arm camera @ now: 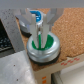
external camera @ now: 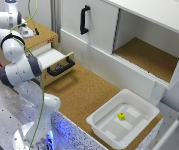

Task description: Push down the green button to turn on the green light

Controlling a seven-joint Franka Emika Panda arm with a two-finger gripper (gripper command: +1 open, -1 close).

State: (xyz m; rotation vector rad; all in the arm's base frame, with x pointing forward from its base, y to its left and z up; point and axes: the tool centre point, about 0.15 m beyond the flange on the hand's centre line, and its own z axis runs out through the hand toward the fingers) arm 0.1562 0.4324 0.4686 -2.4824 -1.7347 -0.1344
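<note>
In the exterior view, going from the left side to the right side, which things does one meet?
Robot arm → open drawer with black handle → black handle on the cabinet door → white tray holding a small yellow object → open cabinet compartment.

We can't read any text, nos. or brand; red marks on the wooden box (external camera: 0, 62) front are too blurred.
</note>
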